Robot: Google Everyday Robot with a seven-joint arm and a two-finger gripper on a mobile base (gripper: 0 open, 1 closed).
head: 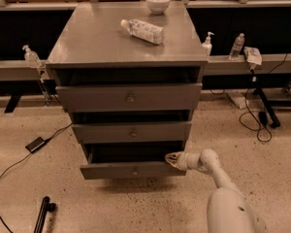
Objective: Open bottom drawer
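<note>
The bottom drawer sits lowest in the cabinet. Its front stands forward of the middle drawer, with a dark gap above it, so it appears partly open. The end effector is at the top right corner of that front, touching or just beside the edge. Whether it is apart, together or clamped on the edge cannot be told from here.

Hazards, as judged:
- Off-centre load. The contact point is at the right end, well apart from the knob. A pull from there may skew the drawer on its runners and jam it.
- Slip. The hold is on a thin top edge. The end effector may slide off and leave the drawer short of fully open.
- Cabinet movement. A jammed drawer may drag the whole cabinet. The bottle lies on its side on top and may roll off.
</note>
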